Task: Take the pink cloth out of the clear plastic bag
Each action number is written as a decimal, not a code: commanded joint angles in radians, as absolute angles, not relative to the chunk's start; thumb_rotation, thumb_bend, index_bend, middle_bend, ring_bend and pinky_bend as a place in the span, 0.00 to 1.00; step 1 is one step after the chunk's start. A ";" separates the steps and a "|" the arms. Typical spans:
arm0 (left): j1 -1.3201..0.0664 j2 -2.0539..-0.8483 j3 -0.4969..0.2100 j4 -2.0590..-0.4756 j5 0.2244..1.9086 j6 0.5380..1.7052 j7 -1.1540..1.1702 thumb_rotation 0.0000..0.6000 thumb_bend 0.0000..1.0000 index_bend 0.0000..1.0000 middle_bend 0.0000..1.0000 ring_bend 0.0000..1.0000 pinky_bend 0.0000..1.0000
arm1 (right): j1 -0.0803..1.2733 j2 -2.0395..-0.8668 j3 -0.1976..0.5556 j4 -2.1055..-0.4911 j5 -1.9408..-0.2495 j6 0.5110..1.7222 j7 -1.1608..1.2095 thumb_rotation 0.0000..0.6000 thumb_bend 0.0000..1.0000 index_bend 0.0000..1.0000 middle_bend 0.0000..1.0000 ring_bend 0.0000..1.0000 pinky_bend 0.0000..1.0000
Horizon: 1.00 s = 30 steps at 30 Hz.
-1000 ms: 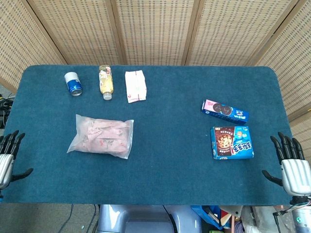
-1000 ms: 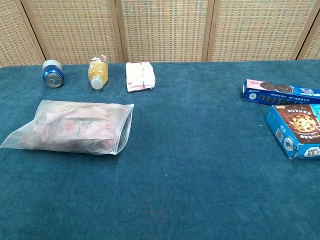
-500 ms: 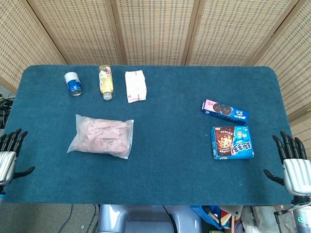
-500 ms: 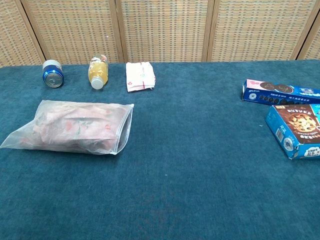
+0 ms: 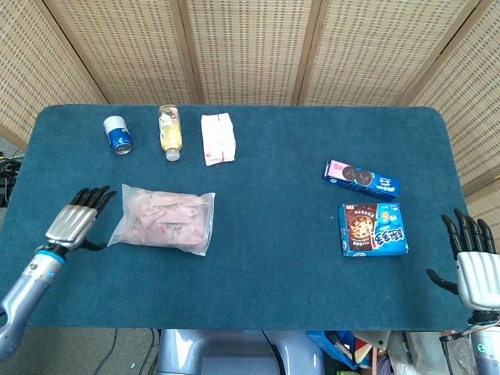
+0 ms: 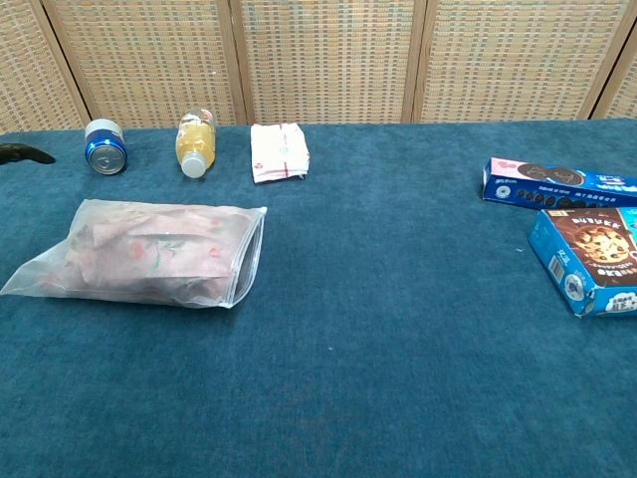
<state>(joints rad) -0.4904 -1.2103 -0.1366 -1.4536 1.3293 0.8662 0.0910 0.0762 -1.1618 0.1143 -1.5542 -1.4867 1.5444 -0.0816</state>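
Note:
The clear plastic bag point(image 5: 164, 220) lies flat on the left half of the blue table, its open mouth facing right, and the pink cloth point(image 5: 168, 215) is folded inside it. In the chest view the bag point(image 6: 149, 254) and the cloth point(image 6: 149, 251) sit at left centre. My left hand point(image 5: 76, 219) hovers just left of the bag with its fingers spread, holding nothing; only a dark fingertip point(image 6: 25, 152) shows at the chest view's left edge. My right hand point(image 5: 475, 266) is off the table's right front corner, fingers apart and empty.
Along the back left stand a blue can point(image 5: 119, 134), a yellow drink bottle point(image 5: 170, 131) lying down and a white tissue pack point(image 5: 218, 138). Two blue cookie boxes point(image 5: 362, 178) point(image 5: 373, 229) lie at right. The table's far edge meets a wicker screen.
My left hand has moved in from the table's left front edge, forward and to the right, to just beside the bag. My right hand has barely moved.

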 commanded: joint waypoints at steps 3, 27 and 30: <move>-0.576 -1.294 -0.150 -1.373 1.307 0.785 0.082 1.00 0.12 0.00 0.00 0.00 0.00 | 0.075 -1.159 0.121 -1.552 -1.473 1.542 -0.076 1.00 0.00 0.00 0.00 0.00 0.00; -0.760 -1.471 -0.154 -1.238 1.163 0.570 0.054 1.00 0.12 0.00 0.03 0.05 0.24 | 0.082 -1.154 0.132 -1.549 -1.440 1.518 -0.065 1.00 0.00 0.00 0.00 0.00 0.00; -0.760 -1.483 -0.157 -1.228 1.183 0.577 0.009 1.00 0.16 0.19 0.26 0.27 0.45 | 0.083 -1.155 0.132 -1.548 -1.438 1.516 -0.065 1.00 0.00 0.00 0.00 0.00 0.00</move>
